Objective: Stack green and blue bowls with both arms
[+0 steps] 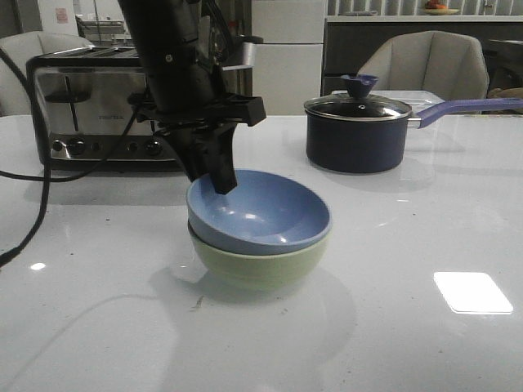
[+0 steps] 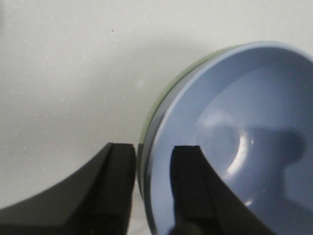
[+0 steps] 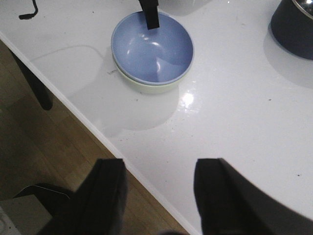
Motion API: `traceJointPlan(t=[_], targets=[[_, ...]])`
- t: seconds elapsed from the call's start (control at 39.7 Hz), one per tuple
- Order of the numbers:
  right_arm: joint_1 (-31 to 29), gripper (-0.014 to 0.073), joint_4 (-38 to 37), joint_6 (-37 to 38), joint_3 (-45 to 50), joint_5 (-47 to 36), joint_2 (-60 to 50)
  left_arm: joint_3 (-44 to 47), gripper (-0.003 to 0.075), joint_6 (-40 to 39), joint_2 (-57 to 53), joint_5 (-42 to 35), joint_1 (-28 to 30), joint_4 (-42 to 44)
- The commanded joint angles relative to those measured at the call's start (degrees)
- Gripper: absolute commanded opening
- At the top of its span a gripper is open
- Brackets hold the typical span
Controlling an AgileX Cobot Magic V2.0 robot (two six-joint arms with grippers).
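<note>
Overhead, a bright window patch reflects off the glossy white desk [image 1: 458,229], whose pale surface carries a few dark specks and soft shadows. At the back left stands a chrome toaster [image 1: 90,106] with a row of dark knobs along its base; a small mark on its front is too blurred to read. A black cable [image 1: 33,204] loops across the desk's left side. Toward the back right sits a dark saucepan [image 1: 355,139] with a glass lid and a long purple handle. Behind the desk, grey padded chairs [image 1: 425,61] and pale cabinets fill the room, and the right wrist view shows a wood floor [image 3: 44,147] below the desk edge.

Near the desk's centre, the blue bowl [image 1: 261,212] sits nested inside the green bowl [image 1: 261,261], which rests on the desk. The left claw [image 1: 214,175] reaches down at the stack's back left rim; in the left wrist view its fingers [image 2: 188,181] straddle the rim, one inside the blue bowl and one outside, with a visible gap on the inner side, so they look parted rather than clamped. The right claw [image 3: 159,191] hangs well apart from the bowls, over the desk's edge, jaws spread wide and holding nothing.
</note>
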Motion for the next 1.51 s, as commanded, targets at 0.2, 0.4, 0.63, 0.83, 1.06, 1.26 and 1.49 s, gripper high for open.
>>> traceJointPlan(t=[0.2, 0.4, 0.63, 0.83, 1.06, 1.26, 1.49], targets=[[-0.1, 0.0436, 0.7, -0.6, -1.5, -3.7, 0.0, -1.8, 0.0437, -0.5, -5.1, -1.3, -0.4, -0.4], [-0.1, 0.0436, 0.7, -0.6, -1.5, -3.7, 0.0, -1.8, 0.0437, -0.5, -11.4, -1.3, -0.4, 3.1], [-0.1, 0.0436, 0.7, -0.6, -1.5, -3.7, 0.0, 1.7, 0.0438, -0.5, -22.5, -2.5, -2.5, 4.6], [-0.1, 0.0436, 0.7, -0.6, -1.5, -3.7, 0.0, 10.9, 0.0437, -0.5, -34.0, -6.7, -4.4, 6.7], [-0.1, 0.0436, 0.7, -0.6, -1.5, -3.7, 0.0, 23.1, 0.0437, -1.9, -47.8, -11.2, -4.5, 10.2], [-0.1, 0.0436, 0.8, -0.6, -1.5, -3.7, 0.0, 34.9, 0.0437, -6.2, -59.8, -12.6, -4.5, 14.9], [-0.1, 0.0436, 0.8, -0.6, -1.5, -3.6, 0.0, 48.6, 0.0437, -8.3, -74.2, -17.3, -4.5, 15.4]])
